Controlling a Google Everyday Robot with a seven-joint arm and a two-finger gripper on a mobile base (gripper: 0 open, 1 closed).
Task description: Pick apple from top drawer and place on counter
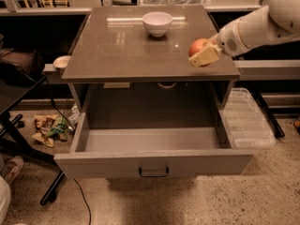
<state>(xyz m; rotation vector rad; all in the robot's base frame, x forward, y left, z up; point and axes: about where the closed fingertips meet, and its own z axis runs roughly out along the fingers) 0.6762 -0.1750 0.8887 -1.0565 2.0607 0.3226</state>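
My gripper [201, 52] reaches in from the right and is shut on the red-orange apple [198, 46]. It holds the apple just above the right front part of the brown-grey counter [126, 50]. The top drawer [150, 142] stands pulled wide open below, and its inside shows a pale flat thing and a bowl-like thing at the back. Its black handle [153, 172] sits at the centre of the front panel.
A white bowl [157, 23] stands at the back middle of the counter. A clear plastic bin [246, 121] lies on the floor to the right of the drawer. Crumpled wrappers [49, 128] and a black stand leg [28, 149] lie on the left floor.
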